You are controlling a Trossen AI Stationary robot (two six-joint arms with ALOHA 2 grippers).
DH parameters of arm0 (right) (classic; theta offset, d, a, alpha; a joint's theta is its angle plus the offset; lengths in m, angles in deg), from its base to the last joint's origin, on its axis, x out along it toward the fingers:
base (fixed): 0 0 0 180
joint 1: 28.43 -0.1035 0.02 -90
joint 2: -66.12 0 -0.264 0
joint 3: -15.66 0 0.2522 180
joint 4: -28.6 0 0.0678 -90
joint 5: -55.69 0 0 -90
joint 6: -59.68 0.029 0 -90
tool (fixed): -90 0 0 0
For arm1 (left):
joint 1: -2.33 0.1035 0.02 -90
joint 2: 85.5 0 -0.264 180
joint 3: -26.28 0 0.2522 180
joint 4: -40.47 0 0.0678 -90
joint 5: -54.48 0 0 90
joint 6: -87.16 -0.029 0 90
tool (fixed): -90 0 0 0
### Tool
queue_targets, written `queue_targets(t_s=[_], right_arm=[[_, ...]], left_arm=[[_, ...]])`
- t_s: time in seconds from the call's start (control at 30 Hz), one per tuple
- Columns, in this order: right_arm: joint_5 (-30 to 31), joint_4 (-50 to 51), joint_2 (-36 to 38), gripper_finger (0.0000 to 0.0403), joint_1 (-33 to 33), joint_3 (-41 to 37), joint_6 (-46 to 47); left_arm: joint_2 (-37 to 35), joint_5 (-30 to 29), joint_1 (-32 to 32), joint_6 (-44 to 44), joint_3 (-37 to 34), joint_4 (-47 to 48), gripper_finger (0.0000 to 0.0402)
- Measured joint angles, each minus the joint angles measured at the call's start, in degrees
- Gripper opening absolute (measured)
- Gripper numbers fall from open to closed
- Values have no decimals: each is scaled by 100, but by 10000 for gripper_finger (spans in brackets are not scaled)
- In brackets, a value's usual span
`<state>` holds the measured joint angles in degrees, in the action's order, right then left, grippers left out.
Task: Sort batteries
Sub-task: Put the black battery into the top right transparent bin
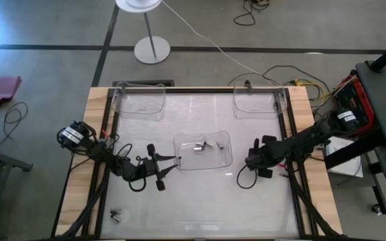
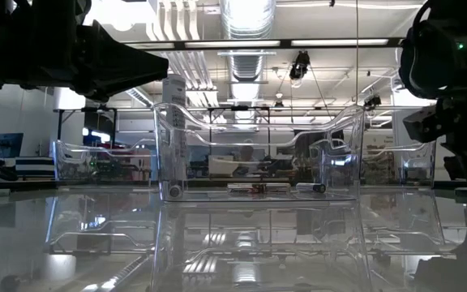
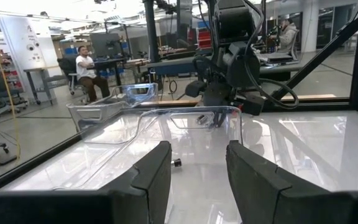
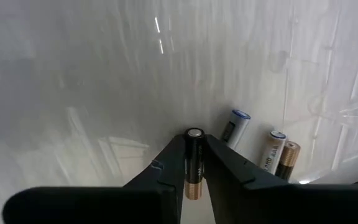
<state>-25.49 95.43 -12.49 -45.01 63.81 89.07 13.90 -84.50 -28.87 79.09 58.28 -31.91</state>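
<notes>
Batteries first: one black battery (image 4: 193,163) with a copper-coloured end sits clamped between the right gripper (image 4: 193,177) fingers, standing upright along them with its silver cap poking out past the tips. Just beyond those tips, three more batteries (image 4: 234,127) lie side by side on the pale surface (one with a blue-ringed cap, one with a label, one brownish). From above, a few loose batteries (image 1: 204,144) show in the clear middle tray (image 1: 179,161), which lies between the two grippers, and a tiny couple (image 1: 116,215) sit near the table's front left corner, in front of the left arm. My guess is the right one is gripped upright so it can be carried off and dropped cleanly into a bin; the two clear trays at the back, back left tray (image 1: 139,107) and back right tray (image 1: 260,104), look like the destinations, and they look empty as far as I can tell. The left gripper (image 1: 158,169) hovers beside the middle tray with its fingers (image 3: 151,177) spread apart and nothing between them; one small battery (image 3: 176,163) shows in that gap, farther out on the tray floor, so it seems lined up for a later pick.
</notes>
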Motion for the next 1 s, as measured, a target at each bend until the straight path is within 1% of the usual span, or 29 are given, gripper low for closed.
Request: queue_targets(t_s=[0.17, 0.23, 0.33, 0.4, 0.5, 0.6, 0.73, 0.83, 0.9, 1.0], right_arm=[[-81, 89, 239, 19, 8, 129, 175], [-180, 135, 411, 18, 7, 417, 257], [-281, 516, 623, 19, 58, 902, 281], [-162, 628, 760, 19, 201, 1299, 411], [219, 799, 979, 19, 584, 1788, 555], [538, 773, 1083, 19, 1227, 2205, 562], [634, 763, 1082, 19, 2473, 2587, 485], [617, 620, 965, 19, 3513, 2735, 72], [574, 300, 884, 21, 4192, 2778, -197], [277, -221, 715, 21, 5137, 2779, -526]], left_arm=[[0, 0, 0, 15, 0, -2, 135], [0, 1, 0, 17, 0, -4, 135], [0, 1, 0, 15, 2, -40, 135], [0, 1, 0, 15, 2, -67, 135], [1, 0, 0, -34, 27, -79, 135], [2, 1, 0, -44, 63, -83, 135], [2, 1, 0, -45, 72, -81, 135], [2, 1, -2, -44, 72, -81, 135], [2, 1, -2, -44, 72, -81, 135], [2, 1, -4, -44, 72, -81, 135]])
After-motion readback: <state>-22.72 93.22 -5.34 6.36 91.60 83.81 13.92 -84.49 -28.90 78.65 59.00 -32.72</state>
